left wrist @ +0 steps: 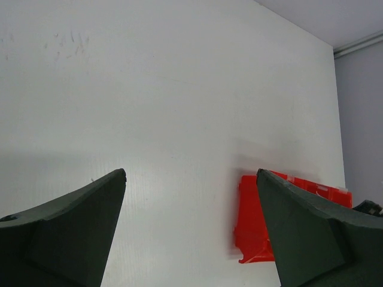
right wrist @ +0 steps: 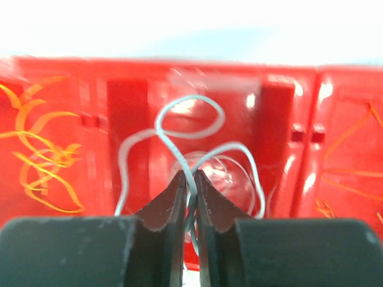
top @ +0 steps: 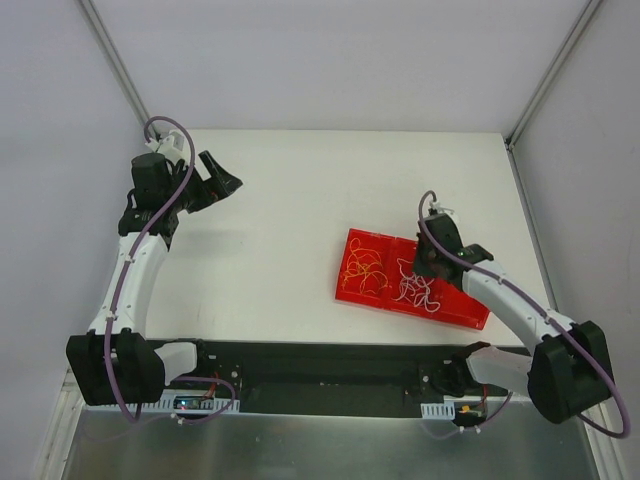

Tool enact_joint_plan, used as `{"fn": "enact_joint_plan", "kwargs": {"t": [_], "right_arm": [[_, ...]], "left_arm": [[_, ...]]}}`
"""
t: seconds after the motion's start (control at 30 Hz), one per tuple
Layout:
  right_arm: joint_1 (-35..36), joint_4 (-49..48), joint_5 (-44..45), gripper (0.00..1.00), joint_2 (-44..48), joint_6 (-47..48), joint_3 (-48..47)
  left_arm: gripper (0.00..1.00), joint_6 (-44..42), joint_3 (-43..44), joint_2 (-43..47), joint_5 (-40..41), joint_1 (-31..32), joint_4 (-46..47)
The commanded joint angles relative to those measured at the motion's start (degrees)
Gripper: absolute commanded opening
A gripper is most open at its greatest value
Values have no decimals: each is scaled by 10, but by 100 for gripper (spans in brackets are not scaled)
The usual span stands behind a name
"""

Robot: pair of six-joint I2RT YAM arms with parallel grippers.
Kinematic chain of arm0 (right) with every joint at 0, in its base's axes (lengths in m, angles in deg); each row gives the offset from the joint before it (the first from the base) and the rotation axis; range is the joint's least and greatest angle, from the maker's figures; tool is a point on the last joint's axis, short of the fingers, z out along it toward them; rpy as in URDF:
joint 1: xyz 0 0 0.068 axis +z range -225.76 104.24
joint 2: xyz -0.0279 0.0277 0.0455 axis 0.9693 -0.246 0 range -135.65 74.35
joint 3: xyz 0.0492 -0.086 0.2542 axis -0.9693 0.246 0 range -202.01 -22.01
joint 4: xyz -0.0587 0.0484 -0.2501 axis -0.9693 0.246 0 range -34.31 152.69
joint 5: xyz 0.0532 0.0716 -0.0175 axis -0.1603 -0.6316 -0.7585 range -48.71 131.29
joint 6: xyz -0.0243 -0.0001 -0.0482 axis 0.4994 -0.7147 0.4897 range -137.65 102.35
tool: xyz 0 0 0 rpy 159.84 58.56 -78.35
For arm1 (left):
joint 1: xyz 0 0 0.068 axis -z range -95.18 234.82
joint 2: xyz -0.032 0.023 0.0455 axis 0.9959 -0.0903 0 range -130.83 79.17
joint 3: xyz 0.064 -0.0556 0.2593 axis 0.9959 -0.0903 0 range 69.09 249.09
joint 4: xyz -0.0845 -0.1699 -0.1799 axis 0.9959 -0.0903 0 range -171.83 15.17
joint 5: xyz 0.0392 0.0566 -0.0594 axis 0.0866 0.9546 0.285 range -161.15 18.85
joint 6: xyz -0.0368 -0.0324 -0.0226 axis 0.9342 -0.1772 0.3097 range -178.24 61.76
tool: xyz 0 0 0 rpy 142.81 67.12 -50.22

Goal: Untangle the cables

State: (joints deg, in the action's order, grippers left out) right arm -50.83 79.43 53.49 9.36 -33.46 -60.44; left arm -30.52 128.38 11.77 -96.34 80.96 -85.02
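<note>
Progress reads as well along but not finished. In the red tray (top: 450, 312) the colours lie apart: the orange-yellow cables (top: 365, 268) sit as loose squiggles in their own compartment, and the white cables (top: 415, 290) sit in the next one, directly under your right jaws. In the right wrist view those jaws are pinched nearly together on one strand of the white cables (right wrist: 188, 113), which runs up through the narrow slit between them and loops just beyond the tips. More white curls lie behind and to the right of the tips, crossing one another, so that bunch looks like the work left. Orange-yellow cables (right wrist: 42, 155) show well to the left of the jaws, inside the red tray (right wrist: 125, 72), and a few more orange lines show to the far right; none touches the strand you hold. I cannot pick out any reddish-brown strand in these views. Your left jaws stand wide apart and hold nothing. Only bare tabletop (left wrist: 149, 89) lies between and beyond them, with a corner of the red tray (left wrist: 254, 227) off past the right-hand jaw, well apart. What remains, I judge, is to draw the white loops free of each other.
</note>
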Motion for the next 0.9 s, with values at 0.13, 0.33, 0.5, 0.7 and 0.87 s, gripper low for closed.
{"fn": "enact_joint_plan", "kwargs": {"t": [0.13, 0.33, 0.5, 0.7, 0.87], "right_arm": [[-2, 53, -26, 40, -13, 33, -112], [9, 88, -23, 64, 119, 56, -96], [15, 53, -66, 73, 264, 70, -80], [16, -21, -61, 84, 428, 69, -4], [16, -11, -89, 96, 474, 90, -3]], "left_arm": [[89, 5, 1, -6, -14, -6, 22], [89, 8, 2, -9, -20, -5, 23], [89, 11, 1, -7, -42, -5, 35], [99, -17, -23, 76, -95, 57, 127], [99, -122, -143, 254, -3, 168, 253]]}}
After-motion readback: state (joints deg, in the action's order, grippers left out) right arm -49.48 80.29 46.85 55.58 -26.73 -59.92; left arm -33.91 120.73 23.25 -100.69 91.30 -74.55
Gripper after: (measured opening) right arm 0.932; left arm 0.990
